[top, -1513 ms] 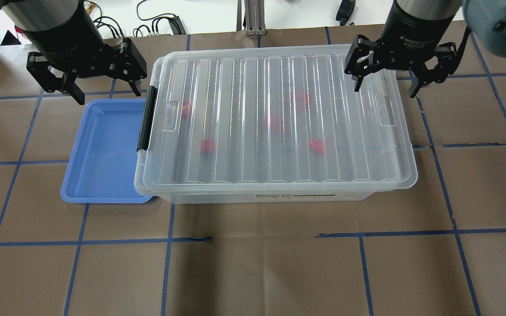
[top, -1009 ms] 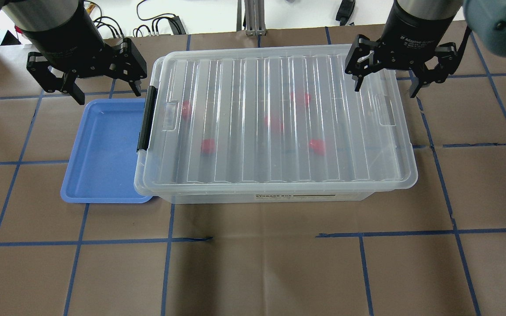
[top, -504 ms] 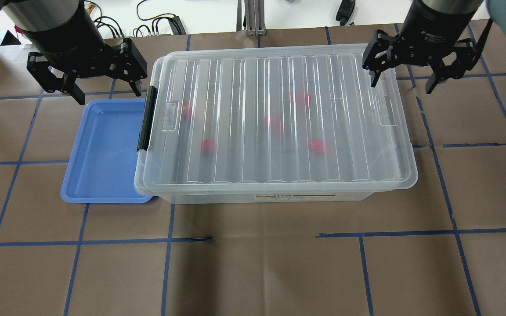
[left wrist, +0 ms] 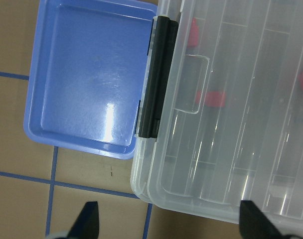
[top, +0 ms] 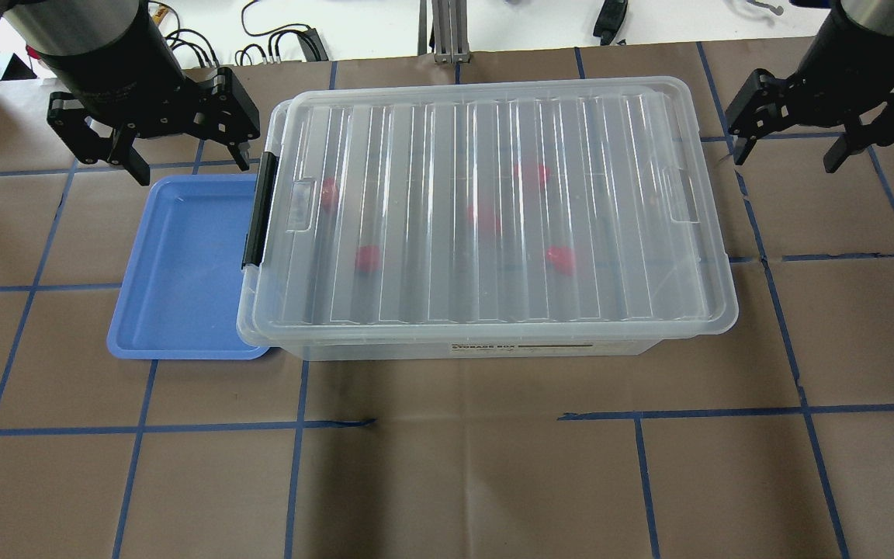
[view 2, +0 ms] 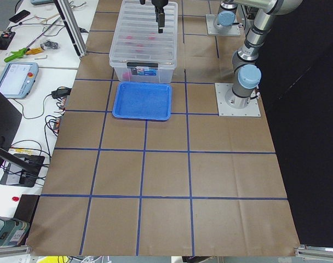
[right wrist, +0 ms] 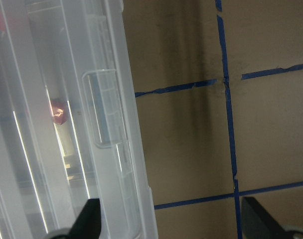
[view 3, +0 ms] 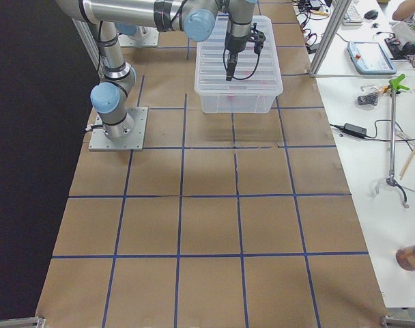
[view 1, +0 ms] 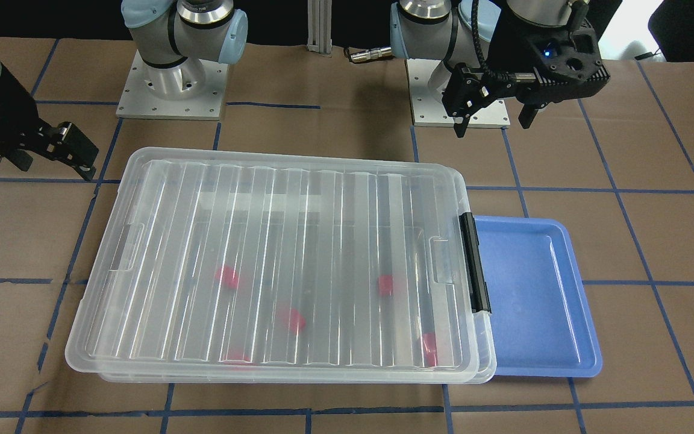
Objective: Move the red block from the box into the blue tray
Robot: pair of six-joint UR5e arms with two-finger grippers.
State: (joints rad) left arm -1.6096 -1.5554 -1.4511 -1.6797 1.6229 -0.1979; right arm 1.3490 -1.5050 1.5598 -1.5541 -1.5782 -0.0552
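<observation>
The clear box (top: 486, 210) lies in the middle of the table with its ribbed lid on and its black clip (top: 258, 210) on the left short side. Several red blocks show blurred through the lid. The blue tray (top: 183, 272) lies empty against the clip side. My left gripper (top: 191, 169) is open and empty above the tray's far edge. My right gripper (top: 786, 163) is open and empty over the table, just right of the box's far right corner. The left wrist view shows the tray (left wrist: 86, 84), the clip (left wrist: 159, 79) and a red block (left wrist: 210, 98).
The table is brown paper with a blue tape grid (top: 299, 423). Cables (top: 276, 43) lie beyond the far edge. The arm bases (view 1: 172, 84) stand on the near side of the box. A bench with gear (view 3: 371, 61) runs along the table's far edge.
My right gripper has moved right, from over the box's far right corner to beside the box, still open. The left gripper, box and tray have not moved.
</observation>
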